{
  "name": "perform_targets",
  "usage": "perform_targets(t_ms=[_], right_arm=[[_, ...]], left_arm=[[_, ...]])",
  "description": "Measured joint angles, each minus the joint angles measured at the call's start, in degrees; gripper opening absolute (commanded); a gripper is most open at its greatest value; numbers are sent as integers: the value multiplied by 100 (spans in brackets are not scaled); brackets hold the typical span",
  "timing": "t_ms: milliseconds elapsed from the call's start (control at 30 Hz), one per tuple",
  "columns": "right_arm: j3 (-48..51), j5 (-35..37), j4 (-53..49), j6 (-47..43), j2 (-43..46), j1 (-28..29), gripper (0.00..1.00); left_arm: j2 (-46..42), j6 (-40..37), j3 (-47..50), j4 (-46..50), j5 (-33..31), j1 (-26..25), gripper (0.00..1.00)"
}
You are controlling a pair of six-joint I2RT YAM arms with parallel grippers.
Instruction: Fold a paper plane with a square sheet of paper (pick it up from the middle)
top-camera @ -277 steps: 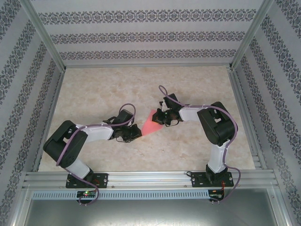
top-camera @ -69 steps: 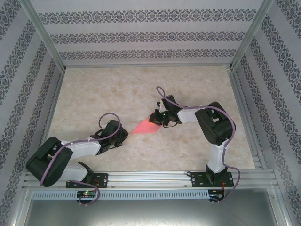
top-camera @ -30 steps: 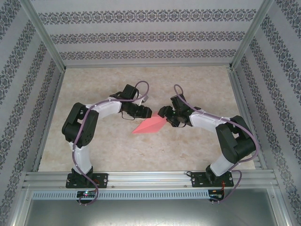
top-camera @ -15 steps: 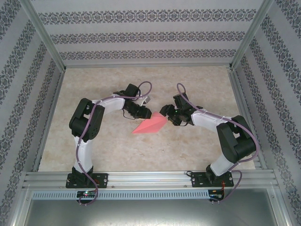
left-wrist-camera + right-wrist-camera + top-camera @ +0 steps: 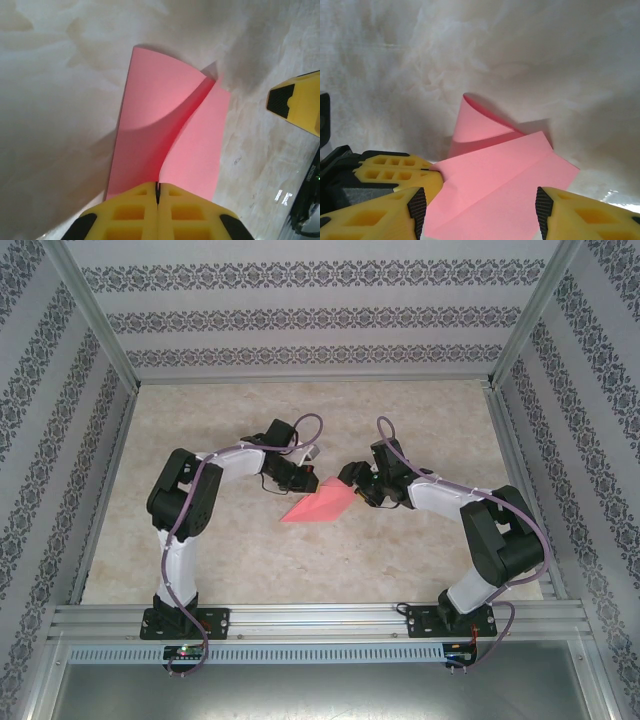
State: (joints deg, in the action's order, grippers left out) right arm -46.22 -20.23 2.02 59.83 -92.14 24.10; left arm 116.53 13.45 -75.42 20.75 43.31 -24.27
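The partly folded square sheet of paper (image 5: 320, 505) lies mid-desk (image 5: 220, 420). The left end effector (image 5: 157, 187) is clenched on the paper's left edge. The right end effector (image 5: 480, 205) stands spread astride the opposite end, gripping nothing.

Black joint housings alternate with white links on the left arm (image 5: 180, 502) and right arm (image 5: 500, 540) — a purple cable (image 5: 308, 423) loops along each. The left tool (image 5: 157, 195) and right tool (image 5: 480, 210) have yellow fingers (image 5: 385, 212) moulded with square recesses (inner faces black).
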Motion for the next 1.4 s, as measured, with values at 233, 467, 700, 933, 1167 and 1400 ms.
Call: perform_targets(t_ms=[233, 467, 700, 933, 1167, 1400], right_arm=[[195, -649, 1193, 0, 13, -50, 62], [125, -1102, 2122, 142, -114, 68, 61], [-15, -1316, 2549, 356, -520, 332, 60], [-24, -1486, 2942, 634, -778, 424, 55], [-28, -1547, 3281, 896, -907, 428, 38], [-31, -1550, 3377, 940, -1064, 431, 23]], left_arm=[[-1005, 1158, 745, -907, -83, 232, 4], [-1720, 2291, 1191, -1569, -350, 304, 4], [-2090, 2872, 1292, -1738, -496, 304, 5], [-2116, 3195, 1434, -1869, -494, 308, 5], [-2116, 3368, 1523, -1869, -494, 308, 13], [-2009, 3504, 1547, -1867, -479, 308, 17]])
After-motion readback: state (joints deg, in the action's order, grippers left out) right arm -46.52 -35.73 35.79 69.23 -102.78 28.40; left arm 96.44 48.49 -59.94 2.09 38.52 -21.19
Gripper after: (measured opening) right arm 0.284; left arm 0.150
